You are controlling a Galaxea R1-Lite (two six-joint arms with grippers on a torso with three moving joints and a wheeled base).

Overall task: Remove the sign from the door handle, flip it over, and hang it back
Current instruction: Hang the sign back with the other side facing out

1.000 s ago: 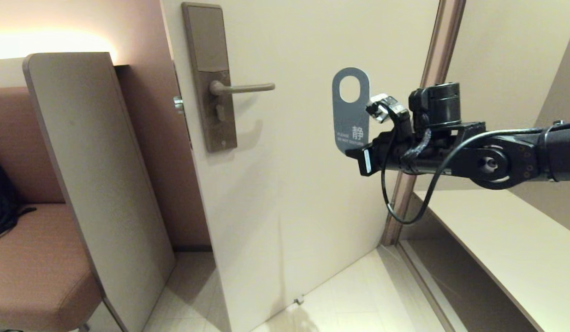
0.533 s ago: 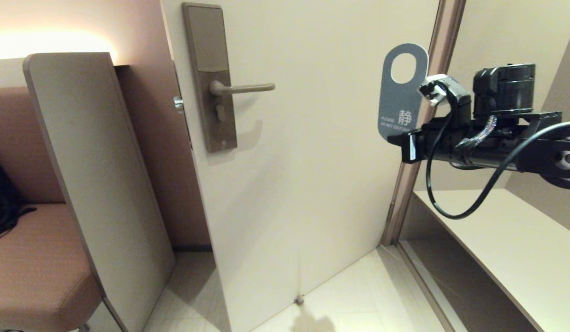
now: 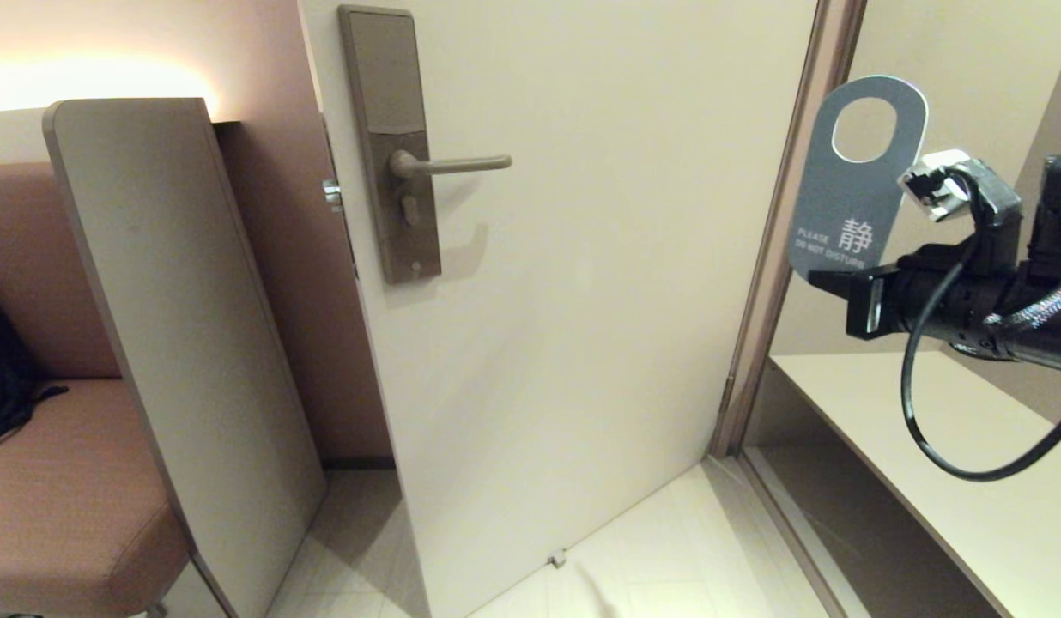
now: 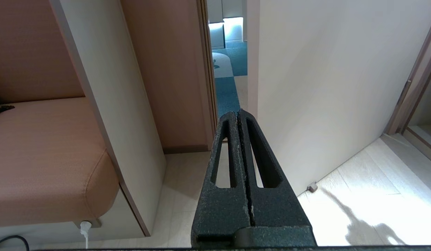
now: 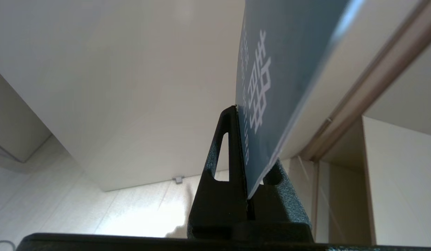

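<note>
Sign: the flat blue-grey card sign [image 3: 852,202] with rounded corners and a big oval hole near its top stood upright in the air at the right of the head view, in front of the brown door frame [image 3: 784,240]; the face toward the camera carried white lettering reading PLEASE DO NOT DISTURB beside a white Chinese character.
Right gripper: the black right gripper [image 3: 839,279] was clamped on the sign's lower edge, fingers pressed narrow against the card from both sides; the arm reached in level from the right edge of the head view.
Right wrist view: the sign [image 5: 271,80] rose from between the black fingers [image 5: 226,153], blue face and white print showing.
Door handle: the slim taupe-grey metal lever [image 3: 453,163] sat horizontal on its tall narrow brownish-grey lock plate [image 3: 389,137], bare, well apart from the sign and to its left.
Door: the cream door [image 3: 582,300] stood ajar.
Left gripper: the black left gripper [image 4: 240,118] held nothing, its fingers pressed together, pointing level ahead toward the open gap beside the door's free edge.
Surroundings: a salmon upholstered bench [image 3: 58,489] and a beige partition panel [image 3: 178,326] stood left of the door.
</note>
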